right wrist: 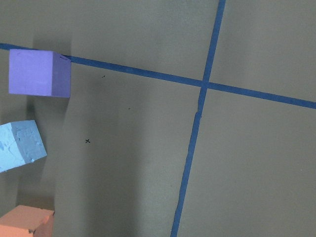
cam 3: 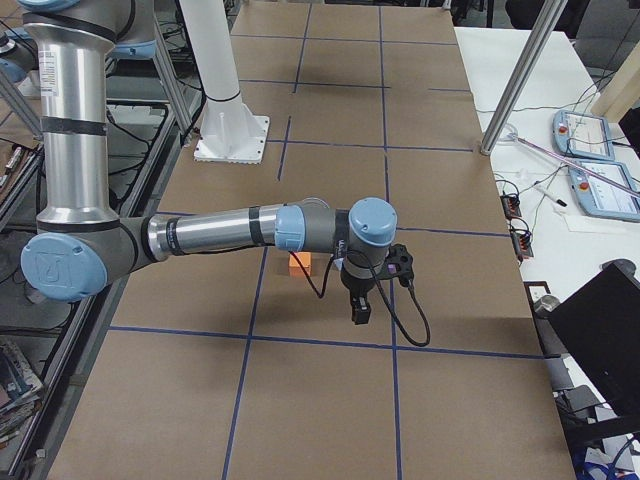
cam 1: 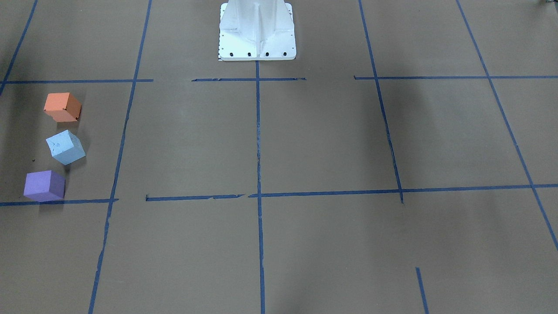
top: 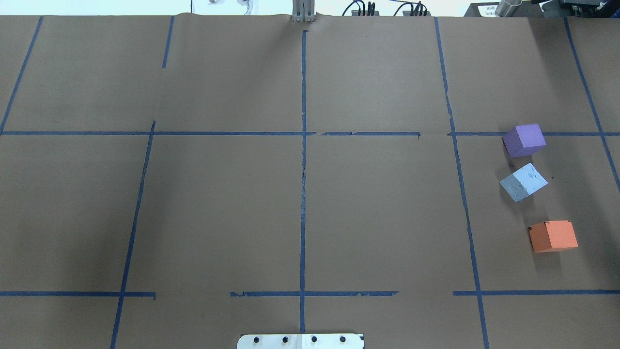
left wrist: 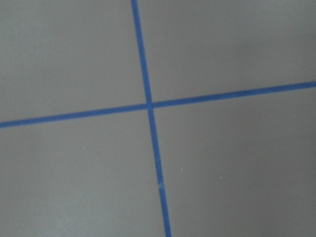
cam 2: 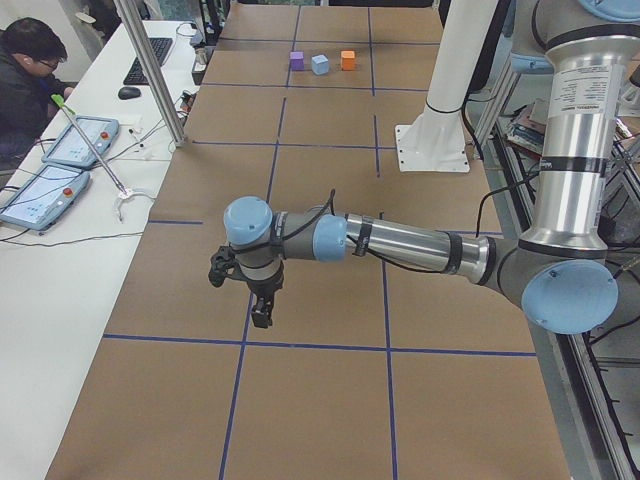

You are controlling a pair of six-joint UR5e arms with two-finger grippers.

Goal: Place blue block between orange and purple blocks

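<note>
The light blue block (top: pixel 524 182) rests on the table between the purple block (top: pixel 524 139) and the orange block (top: pixel 553 236), rotated relative to them and apart from both. The same row shows in the front view: orange (cam 1: pixel 62 107), blue (cam 1: pixel 65 147), purple (cam 1: pixel 44 186). The right wrist view shows all three at its left edge: purple (right wrist: pixel 39 73), blue (right wrist: pixel 19 145), orange (right wrist: pixel 27 223). My right gripper (cam 3: pixel 360 314) hangs above the table beside the blocks, holding nothing that shows. My left gripper (cam 2: pixel 261 316) hangs over bare table far from them. I cannot tell whether either is open or shut.
Brown paper with blue tape lines (top: pixel 303 160) covers the table. The white post stands at the middle of the robot's side. An operator (cam 2: pixel 25 70) sits at a side table with tablets (cam 2: pixel 60 165). Cables lie there too.
</note>
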